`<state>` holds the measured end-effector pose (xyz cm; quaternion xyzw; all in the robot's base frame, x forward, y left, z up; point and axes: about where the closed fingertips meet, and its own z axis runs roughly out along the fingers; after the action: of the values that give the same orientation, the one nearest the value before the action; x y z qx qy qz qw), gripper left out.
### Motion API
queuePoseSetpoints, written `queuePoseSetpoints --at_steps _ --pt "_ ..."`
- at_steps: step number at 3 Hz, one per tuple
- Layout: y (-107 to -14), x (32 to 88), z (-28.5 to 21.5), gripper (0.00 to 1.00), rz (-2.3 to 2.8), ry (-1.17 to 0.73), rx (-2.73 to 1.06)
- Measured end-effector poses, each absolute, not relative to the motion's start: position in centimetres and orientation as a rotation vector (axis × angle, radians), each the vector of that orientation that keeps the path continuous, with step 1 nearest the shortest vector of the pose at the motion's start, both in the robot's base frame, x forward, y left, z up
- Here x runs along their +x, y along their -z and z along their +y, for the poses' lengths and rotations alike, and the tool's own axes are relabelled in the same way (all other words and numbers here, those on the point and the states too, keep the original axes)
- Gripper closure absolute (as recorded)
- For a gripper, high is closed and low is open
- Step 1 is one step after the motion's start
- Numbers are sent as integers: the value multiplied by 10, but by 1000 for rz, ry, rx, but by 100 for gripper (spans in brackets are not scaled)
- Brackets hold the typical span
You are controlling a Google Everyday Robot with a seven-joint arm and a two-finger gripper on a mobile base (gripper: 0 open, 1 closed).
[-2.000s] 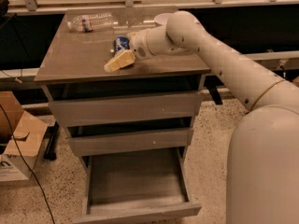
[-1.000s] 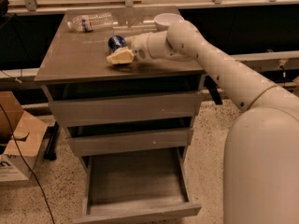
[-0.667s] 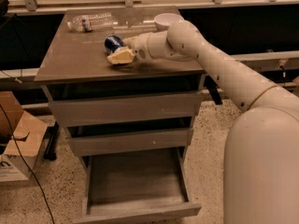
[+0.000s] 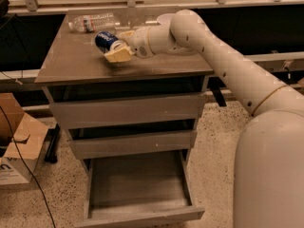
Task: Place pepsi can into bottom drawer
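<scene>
Up on the cabinet top [image 4: 71,66] around 10 o'clock, the gripper [image 4: 117,45] has its fingers [image 4: 118,56] snug around the tilted pepsi can [image 4: 103,39], set back from the front edge. Bottom drawer [image 4: 142,216] is pulled out at 6 o'clock, and a water bottle [image 4: 92,22] lies at the can's 11 o'clock.

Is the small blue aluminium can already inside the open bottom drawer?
No, the small blue aluminium can lies on the grey cabinet top, at the gripper.

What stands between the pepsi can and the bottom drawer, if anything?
Nothing visible does. The pepsi can is at the gripper on the cabinet top; the bottom drawer stands pulled open below. The water bottle lies behind, off that path.
</scene>
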<state>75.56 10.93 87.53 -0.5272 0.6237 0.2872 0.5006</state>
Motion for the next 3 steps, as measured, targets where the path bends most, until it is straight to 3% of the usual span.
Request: queuePoseSetpoints --at_steps 3 --pt "-881 596 80 100 1310 -835 -1467"
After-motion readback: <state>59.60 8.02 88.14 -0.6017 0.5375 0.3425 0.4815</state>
